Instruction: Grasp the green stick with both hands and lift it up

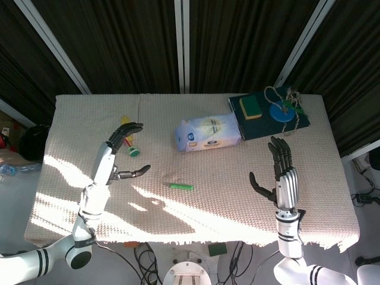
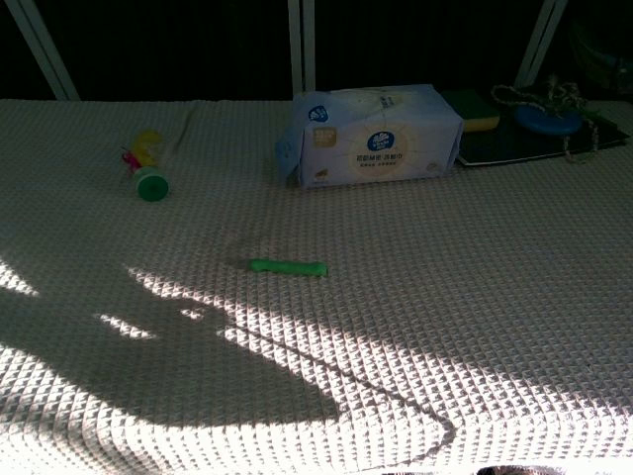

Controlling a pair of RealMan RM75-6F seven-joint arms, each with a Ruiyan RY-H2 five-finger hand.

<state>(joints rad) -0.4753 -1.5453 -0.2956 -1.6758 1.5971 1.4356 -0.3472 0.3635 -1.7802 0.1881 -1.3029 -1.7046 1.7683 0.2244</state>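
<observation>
Head view: stick (image 1: pixel 181 186) flat on cloth (image 1: pixel 208 208), between left hand (image 1: pixel 122 155) and right hand (image 1: pixel 279 172), apart from both; fingers spread, holding nothing. Chest view: stick (image 2: pixel 288 266) alone, no hand near. Nothing done yet; reach, grasp, lift remain

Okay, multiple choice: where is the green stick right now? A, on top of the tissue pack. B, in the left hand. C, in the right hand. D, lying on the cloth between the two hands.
D: the green stick lies flat on the cloth, both hands empty.
</observation>
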